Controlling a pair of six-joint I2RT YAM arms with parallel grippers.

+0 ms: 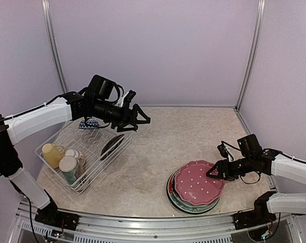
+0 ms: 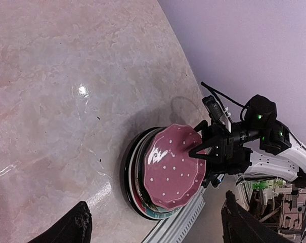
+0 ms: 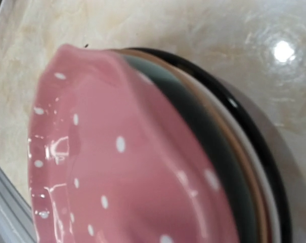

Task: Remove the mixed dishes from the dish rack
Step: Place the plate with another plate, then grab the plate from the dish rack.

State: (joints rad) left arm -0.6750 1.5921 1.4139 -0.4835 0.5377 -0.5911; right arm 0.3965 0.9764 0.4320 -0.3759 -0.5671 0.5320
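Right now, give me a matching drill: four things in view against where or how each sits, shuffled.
1 pink polka-dot plate
2 yellow mug
3 dark plate
4 left pincer

A on edge among the dish rack tines
B open, in the air by the rack's far corner
C topping the stack on the table
D in the rack's left corner

Pairs: 1-C, 2-D, 3-A, 4-B

The pink polka-dot ceramic plate (image 3: 117,167) is blurred and cropped in the right wrist view, hiding all but the rims of the stacked plates (image 3: 233,152) beneath.
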